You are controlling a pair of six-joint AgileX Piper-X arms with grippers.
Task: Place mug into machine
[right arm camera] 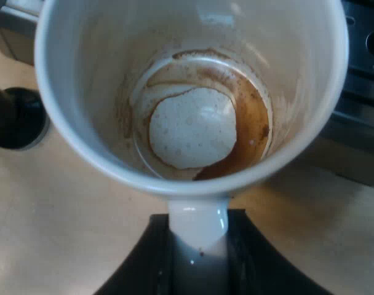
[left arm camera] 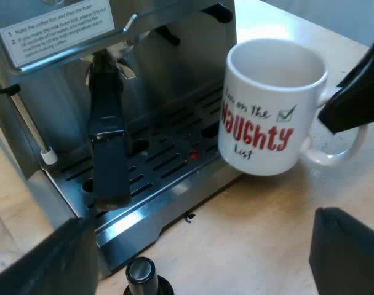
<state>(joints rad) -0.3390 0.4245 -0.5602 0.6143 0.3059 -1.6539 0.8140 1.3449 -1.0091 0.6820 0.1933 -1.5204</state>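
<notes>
we're holding the naughty-list mug (left arm camera: 261, 117) by its handle in our right gripper (right arm camera: 198, 246), hanging it just off the drip tray (left arm camera: 156, 161) edge; left gripper (left arm camera: 196, 252) is sitting wide open nearby.

White mug (left arm camera: 270, 117) here, red block letters across it, thin black script above and below, a small green tick in a box, and inside it is streaked brown, a dark coffee ring around a pale foamy patch. The espresso machine (left arm camera: 175, 74) is brushed silver, its drip tray (left arm camera: 156, 163) striped with dark slots and one red dot (left arm camera: 193, 155), its label (left arm camera: 55, 27) white with black print, the holder handle (left arm camera: 108, 147) dark. Black tamper knob (left arm camera: 141, 273), black right gripper (right arm camera: 199, 252), pale beige table (left arm camera: 254, 233).
</notes>
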